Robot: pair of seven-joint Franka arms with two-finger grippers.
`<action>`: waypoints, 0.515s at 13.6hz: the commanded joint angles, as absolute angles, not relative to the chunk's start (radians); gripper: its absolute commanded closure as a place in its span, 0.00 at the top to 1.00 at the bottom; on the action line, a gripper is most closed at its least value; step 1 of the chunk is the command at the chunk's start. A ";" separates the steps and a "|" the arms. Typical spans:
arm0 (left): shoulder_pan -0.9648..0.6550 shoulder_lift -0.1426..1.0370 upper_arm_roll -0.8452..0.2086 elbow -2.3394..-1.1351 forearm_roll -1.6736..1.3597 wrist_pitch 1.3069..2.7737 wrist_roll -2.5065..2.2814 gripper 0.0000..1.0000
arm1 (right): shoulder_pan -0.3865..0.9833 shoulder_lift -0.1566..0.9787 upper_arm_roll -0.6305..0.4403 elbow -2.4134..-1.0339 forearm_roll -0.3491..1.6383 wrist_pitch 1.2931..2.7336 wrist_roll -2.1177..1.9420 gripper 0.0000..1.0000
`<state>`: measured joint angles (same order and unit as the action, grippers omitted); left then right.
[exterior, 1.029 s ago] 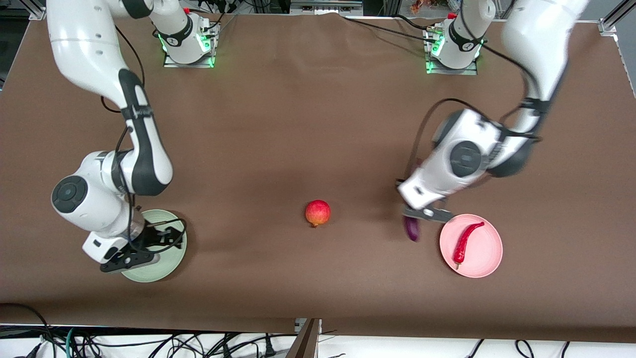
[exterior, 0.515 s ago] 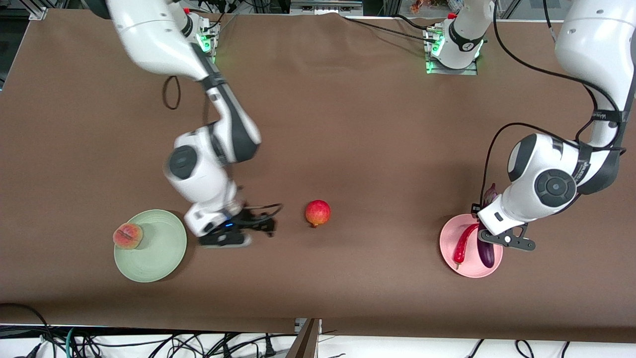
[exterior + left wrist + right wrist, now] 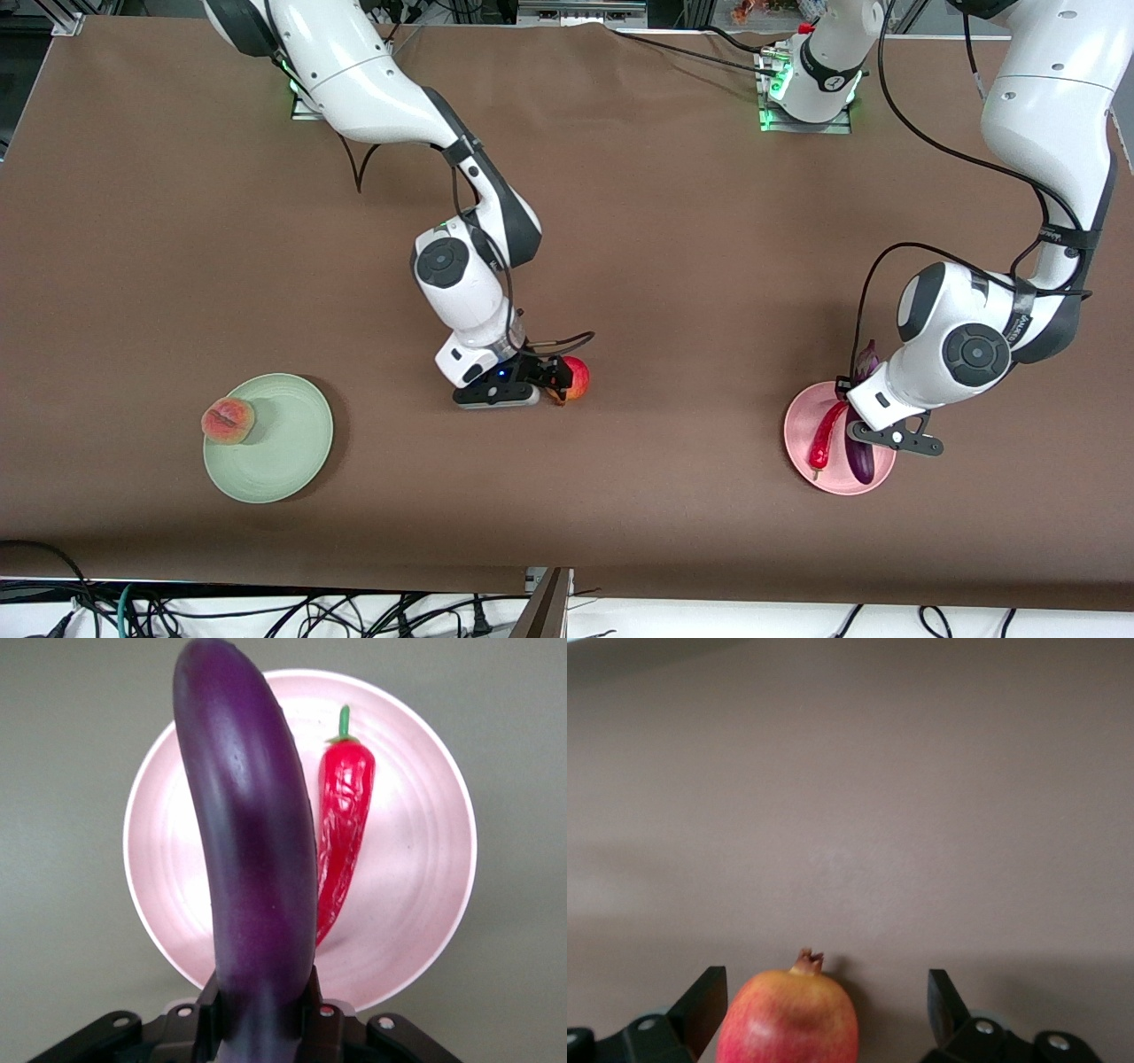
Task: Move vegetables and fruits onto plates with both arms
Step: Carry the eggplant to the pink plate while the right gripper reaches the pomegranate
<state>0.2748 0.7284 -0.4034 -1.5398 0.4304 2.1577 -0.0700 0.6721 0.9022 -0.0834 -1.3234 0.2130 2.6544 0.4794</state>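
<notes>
left gripper [image 3: 858, 427] clamped on the eggplant [image 3: 252, 859] over the pink plate [image 3: 800, 443], chili [image 3: 824, 434] lying in it, right gripper [image 3: 560, 377] spread wide around the pomegranate [image 3: 790, 1019] mid-table, peach [image 3: 228, 420] on the green plate [image 3: 283, 452]

1. I see a glossy, smooth purple eggplant [image 3: 252, 868].
2. The red chili [image 3: 341, 837] shines, its skin slightly wrinkled.
3. The pink plate [image 3: 416, 895] looks matt, with faint rings.
4. The pomegranate [image 3: 788, 1019] has a smooth, soft sheen.
5. The brown table cover [image 3: 620, 221] looks matt, like cloth.
</notes>
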 commanded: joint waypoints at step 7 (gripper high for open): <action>0.232 0.827 -0.360 -1.413 0.449 2.148 -0.060 0.86 | 0.796 1.011 -0.187 -1.230 0.193 2.672 0.581 1.00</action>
<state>0.2514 0.8093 -0.3747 -1.4594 0.4304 2.1590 -0.0699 0.7630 0.9573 -0.1450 -1.2911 0.2098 2.6576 0.5338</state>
